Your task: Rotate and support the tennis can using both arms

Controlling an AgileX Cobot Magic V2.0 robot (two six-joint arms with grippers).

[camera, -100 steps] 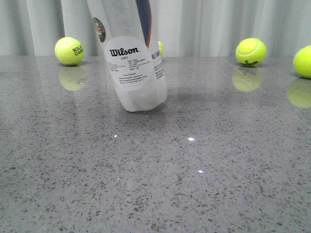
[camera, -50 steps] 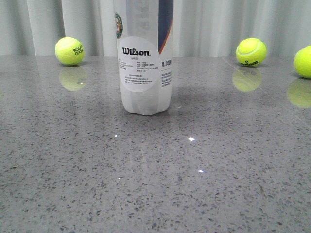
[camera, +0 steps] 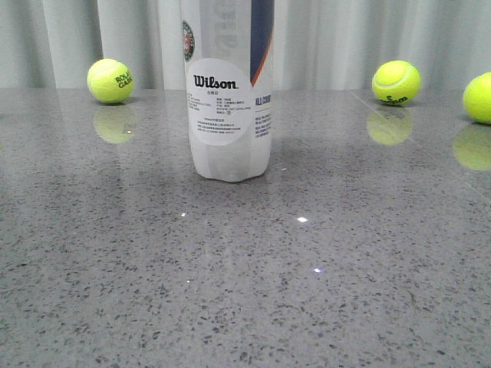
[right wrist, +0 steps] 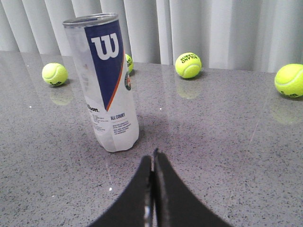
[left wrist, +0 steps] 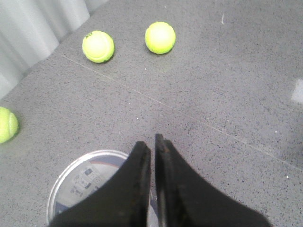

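Note:
The tennis can point(camera: 230, 115) stands upright on the grey table, its white "Wilson" label facing the front view; its top is cut off there. Neither gripper shows in the front view. In the left wrist view my left gripper point(left wrist: 152, 142) is shut and empty, above the can's silver rim point(left wrist: 80, 163), seen from above; I cannot tell whether it touches. In the right wrist view the can point(right wrist: 106, 85) shows its navy panel with the white "W". My right gripper point(right wrist: 152, 156) is shut and empty, low over the table, a short way from the can's base.
Yellow-green tennis balls lie along the back of the table by the curtain: one at the left point(camera: 110, 80), two at the right point(camera: 396, 81) point(camera: 479, 96). The left wrist view shows three balls point(left wrist: 98, 46) point(left wrist: 160, 37) point(left wrist: 5, 124).
A second ago the can leaned with its top to the left. It swung upright by half a second ago and has stayed still since.

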